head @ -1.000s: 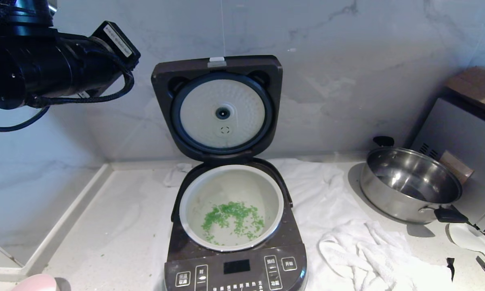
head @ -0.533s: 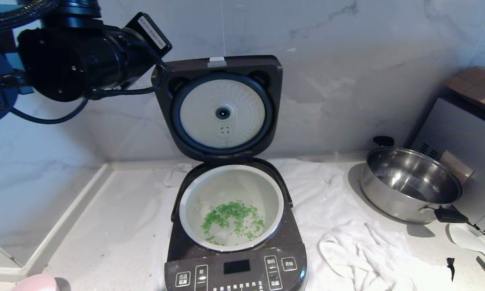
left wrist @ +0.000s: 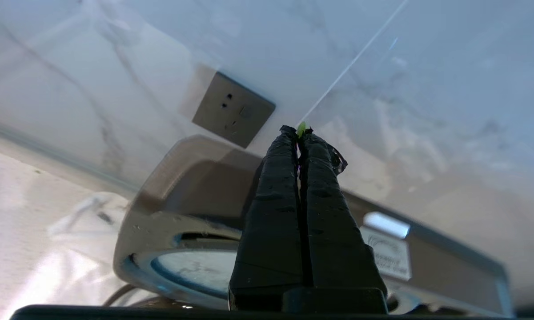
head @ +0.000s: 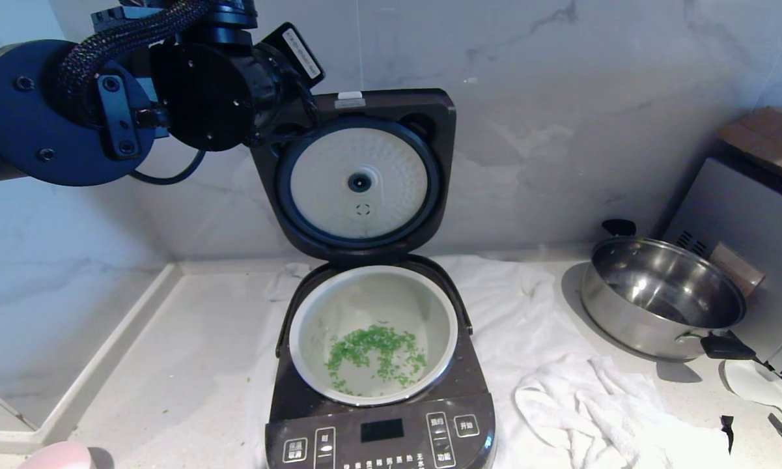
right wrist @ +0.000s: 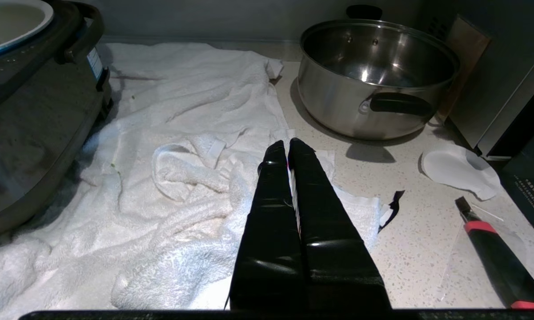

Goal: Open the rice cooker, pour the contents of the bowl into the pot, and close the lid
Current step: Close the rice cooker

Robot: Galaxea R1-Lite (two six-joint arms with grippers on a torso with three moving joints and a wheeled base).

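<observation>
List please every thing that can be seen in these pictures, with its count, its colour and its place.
Rounded dark brown rice cooker: one, on the counter, centre.
Hinged dark brown lid: one, raised upright against the wall.
Round white inner pot: one, inside the cooker.
Chopped bright-green bits: many, on the pot's bottom.
Small pale pink bowl: one, at the near left edge, mostly cut off.
Crumpled white towel: one, beside and right of the cooker.
Shiny steel pan with black handles: one, far right.
Grey wall socket: one, on the marble wall.
Left gripper: shut, black, high in front of the lid's top corner.
Right gripper: shut, black, above the towel.
</observation>
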